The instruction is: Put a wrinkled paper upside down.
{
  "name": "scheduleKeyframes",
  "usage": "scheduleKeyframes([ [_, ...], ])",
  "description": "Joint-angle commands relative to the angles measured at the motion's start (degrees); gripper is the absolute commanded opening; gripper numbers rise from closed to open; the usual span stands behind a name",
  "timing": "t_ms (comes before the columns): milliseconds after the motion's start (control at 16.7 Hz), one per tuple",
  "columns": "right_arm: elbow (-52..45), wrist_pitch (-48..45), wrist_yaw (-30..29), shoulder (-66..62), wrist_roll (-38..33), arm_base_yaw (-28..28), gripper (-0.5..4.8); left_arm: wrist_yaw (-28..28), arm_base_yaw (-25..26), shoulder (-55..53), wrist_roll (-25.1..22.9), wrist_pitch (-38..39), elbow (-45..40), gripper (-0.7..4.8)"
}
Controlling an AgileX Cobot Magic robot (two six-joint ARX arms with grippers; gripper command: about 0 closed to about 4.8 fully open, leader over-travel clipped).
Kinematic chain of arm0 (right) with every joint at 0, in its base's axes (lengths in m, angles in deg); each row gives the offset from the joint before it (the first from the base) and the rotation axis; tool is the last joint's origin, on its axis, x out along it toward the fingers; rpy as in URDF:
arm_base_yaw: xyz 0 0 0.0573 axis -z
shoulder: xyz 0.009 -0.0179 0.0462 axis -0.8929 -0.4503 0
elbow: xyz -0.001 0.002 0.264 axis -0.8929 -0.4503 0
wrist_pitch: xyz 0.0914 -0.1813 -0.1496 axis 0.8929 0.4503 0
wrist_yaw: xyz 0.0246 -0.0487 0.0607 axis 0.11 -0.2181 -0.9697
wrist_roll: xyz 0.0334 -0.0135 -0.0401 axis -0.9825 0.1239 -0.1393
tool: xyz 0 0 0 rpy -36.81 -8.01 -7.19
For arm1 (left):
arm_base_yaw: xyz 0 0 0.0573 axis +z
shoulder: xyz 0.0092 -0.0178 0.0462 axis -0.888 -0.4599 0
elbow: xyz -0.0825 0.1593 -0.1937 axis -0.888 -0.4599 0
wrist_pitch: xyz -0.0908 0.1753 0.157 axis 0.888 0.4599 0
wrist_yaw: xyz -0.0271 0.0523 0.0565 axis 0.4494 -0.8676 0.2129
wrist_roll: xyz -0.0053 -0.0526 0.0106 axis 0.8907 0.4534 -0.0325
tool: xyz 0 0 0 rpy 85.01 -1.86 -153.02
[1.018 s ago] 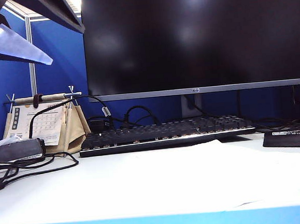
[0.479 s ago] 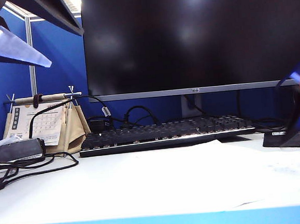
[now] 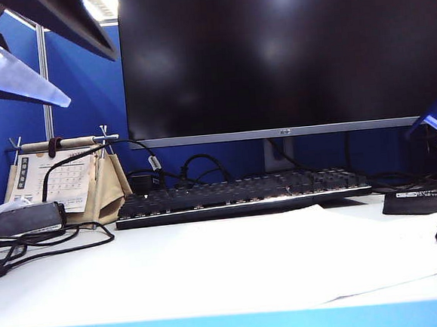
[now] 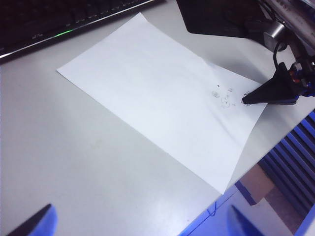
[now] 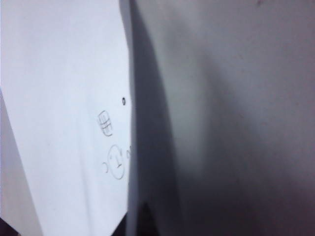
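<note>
Wrinkled paper (image 4: 157, 93), a thin white creased sheet, lies flat on my pale worktop (image 4: 74, 162) before the black keyboard (image 3: 240, 196); my right pincer (image 4: 246, 102) has pinched shut at its printed edge, so I'd lift slowly, left pincer (image 3: 22, 69) hovering open above.

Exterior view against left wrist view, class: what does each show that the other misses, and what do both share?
Only the exterior view shows the large black monitor, the beige desk calendar and the left tool raised at upper left. Only the left wrist view shows the small pencil marks on the sheet, with the shut right tool's tip at them. Both show the thin white creased paper sheet, the black keyboard and the white desk.
</note>
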Motion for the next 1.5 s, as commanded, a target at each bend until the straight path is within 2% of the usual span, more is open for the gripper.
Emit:
scheduleKeyframes([
  [60,1.33,3.32,5.18,7.61,1.53,-0.13,-0.06,0.24,0.0,0.11,1.25,-0.98,0.46,4.65],
  [180,4.13,8.11,9.66,14.88,4.5,-0.11,-0.06,0.26,0.0,0.11,1.25,-0.92,0.46,4.65],
  [359,14.27,19.78,16.11,25.51,10.58,-0.09,-0.06,0.26,0.0,0.11,1.25,-0.92,0.46,4.65],
  [539,25.9,27.54,17.88,28.74,14.53,-0.17,-0.06,0.26,0.0,0.11,1.25,-0.92,0.46,4.65],
  [659,33.31,29.51,17.84,28.81,15.19,-1.75,-0.06,0.26,0.0,0.11,1.25,-0.94,0.46,4.65],
  [839,35.71,29.42,19.21,28.59,15.37,-8.76,-0.06,0.26,0.0,0.13,1.25,-0.96,0.46,4.65],
  [1078,34.1,34.56,34.34,24.46,19.98,-23.91,-0.06,0.28,0.0,0.17,1.22,-0.7,0.46,4.65],
  [1198,29.97,32.3,38.07,21.07,20.02,-31.02,-0.06,0.26,0.0,0.2,1.22,-0.09,0.46,4.65],
  [1498,22.84,25.92,39.76,9.84,19.54,-41.31,-0.06,0.28,-0.02,0.22,1.25,0.92,0.46,4.65],
])
